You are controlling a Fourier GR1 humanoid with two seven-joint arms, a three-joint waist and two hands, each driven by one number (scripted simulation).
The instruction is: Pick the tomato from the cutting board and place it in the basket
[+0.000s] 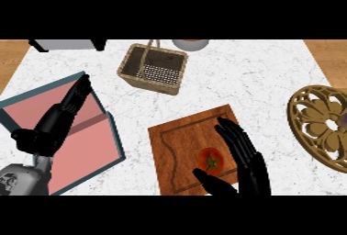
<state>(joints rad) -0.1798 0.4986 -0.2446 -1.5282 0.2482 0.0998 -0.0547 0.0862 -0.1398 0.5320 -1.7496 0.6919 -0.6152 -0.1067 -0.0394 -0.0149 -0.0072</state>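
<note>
A red tomato (211,160) with a green stem lies on the wooden cutting board (180,147) at the lower middle. My right hand (247,160) is over the board with straight fingers just right of the tomato and the thumb below it; the hand is open around the tomato without closing on it. The woven basket (153,68) with a handle stands at the upper middle of the counter, well beyond the board. My left hand (58,121) rests open at the left, fingers pointing up over a pink tray.
A pink tray with a teal rim (112,133) lies at the left. An ornate golden trivet (324,126) sits at the right edge. A grey appliance (68,44) and a bowl (191,44) stand along the back edge.
</note>
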